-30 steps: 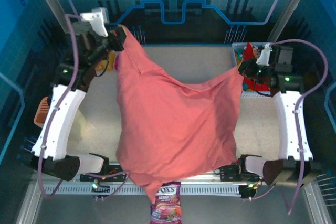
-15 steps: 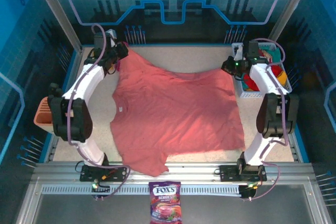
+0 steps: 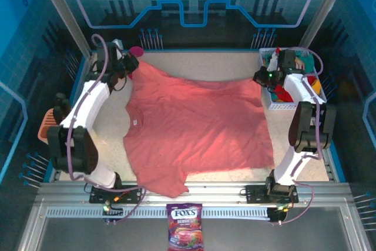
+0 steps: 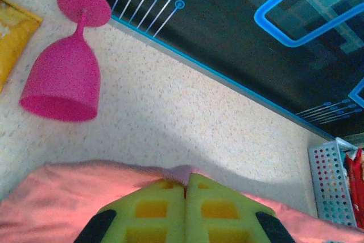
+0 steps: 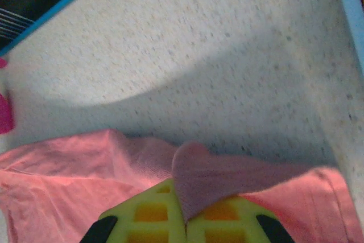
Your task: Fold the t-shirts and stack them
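A large salmon-pink t-shirt [image 3: 197, 127] lies spread over the middle of the table, its far edge held up in the air, one sleeve hanging at the near edge. My left gripper [image 3: 130, 63] is shut on its far left corner, and the left wrist view has the yellow-green fingers [image 4: 153, 209] pinching a small tuft of pink cloth [image 4: 181, 173]. My right gripper [image 3: 259, 77] is shut on the far right corner; a fold of the shirt [image 5: 227, 177] sticks up between its fingers [image 5: 149, 214]. A red t-shirt [image 3: 284, 92] lies in the white basket [image 3: 271, 105] at the right.
A magenta plastic goblet [image 4: 63, 81] lies on its side near the back wall, left of the shirt, beside an orange-yellow packet [image 4: 12, 35]. A Fox's sweets bag [image 3: 185, 233] sits on the front rail. An orange bin [image 3: 46, 126] stands off the table's left edge.
A second ago both arms held the shirt high and draped. They have since lowered it, so its near part now lies on the table, the far corners still held up.
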Robot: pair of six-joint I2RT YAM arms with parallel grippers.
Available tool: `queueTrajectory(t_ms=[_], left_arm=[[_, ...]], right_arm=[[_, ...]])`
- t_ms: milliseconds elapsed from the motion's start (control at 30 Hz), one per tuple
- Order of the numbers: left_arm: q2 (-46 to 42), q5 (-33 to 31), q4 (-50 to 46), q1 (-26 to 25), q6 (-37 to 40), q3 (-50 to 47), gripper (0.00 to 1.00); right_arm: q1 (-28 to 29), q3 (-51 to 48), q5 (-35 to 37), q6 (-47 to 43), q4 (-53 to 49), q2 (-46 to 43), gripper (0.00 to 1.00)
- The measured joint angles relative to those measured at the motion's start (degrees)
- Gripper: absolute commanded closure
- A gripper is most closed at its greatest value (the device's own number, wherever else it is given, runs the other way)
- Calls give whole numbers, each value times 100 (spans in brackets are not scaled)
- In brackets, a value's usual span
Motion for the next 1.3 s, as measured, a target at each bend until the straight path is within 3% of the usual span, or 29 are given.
queueTrajectory(t_ms=[267, 600, 1067, 1300], left_arm=[[-1440, 85, -785, -4, -566, -1233, 100], [-2334, 120, -1764, -42, -951, -1996, 100], [-2894, 120, -2218, -42, -1276, -2975, 100], [-3154, 52, -2658, -42, -1305, -2734, 100]], right_arm=[[-125, -553, 2, -17, -271, -317, 100], [-234, -621, 289, 0, -769, -341, 100], [-186, -1134, 673, 0, -981, -452, 100], [-188, -1338, 876, 26, -1069, -1021, 100]])
